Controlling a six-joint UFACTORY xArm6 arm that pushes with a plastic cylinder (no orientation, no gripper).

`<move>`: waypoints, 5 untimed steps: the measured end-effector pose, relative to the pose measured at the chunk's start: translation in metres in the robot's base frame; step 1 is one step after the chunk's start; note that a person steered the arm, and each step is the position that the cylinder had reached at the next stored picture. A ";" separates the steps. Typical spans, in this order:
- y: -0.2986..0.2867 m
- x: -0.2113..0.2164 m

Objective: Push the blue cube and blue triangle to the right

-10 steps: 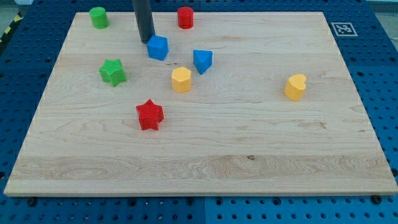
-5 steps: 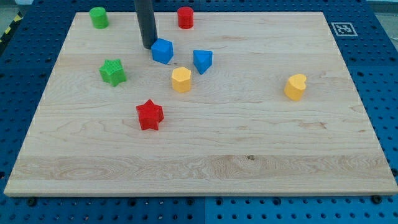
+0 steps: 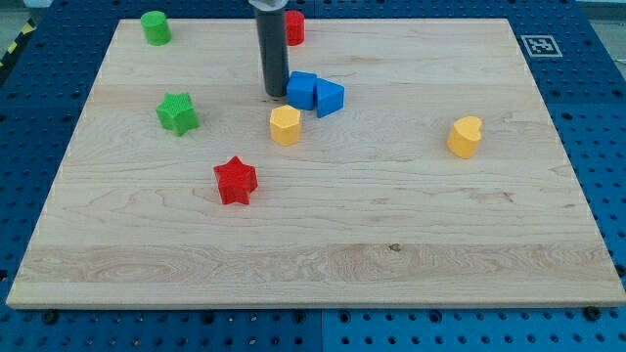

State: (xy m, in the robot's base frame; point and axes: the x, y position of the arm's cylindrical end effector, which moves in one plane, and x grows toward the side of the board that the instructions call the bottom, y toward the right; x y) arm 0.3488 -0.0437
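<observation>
From the one camera view, the blue cube sits toward the top of the wooden worktop, a little to the view's left of its middle. The dark rod comes down just to the view's left of that cube, and my tip rests on the wood right against the cube's left face. The arm carries no fingers, only this bare rod, and it has hold of nothing.

Touching the blue cube on the view's right is the blue triangle; the two sit pressed side by side. Just below the cube, near but apart, stands a yellow hexagonal block. Farther below and to the view's left of the cube lies a red star. Well to the left is a green star. Above the cube, partly hidden behind the rod, is a red cylinder, and far up-left a green cylinder. Well to the cube's right sits a yellow heart-like block.
</observation>
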 end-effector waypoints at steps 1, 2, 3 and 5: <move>0.013 0.003; 0.013 0.014; 0.015 0.026; 0.064 0.025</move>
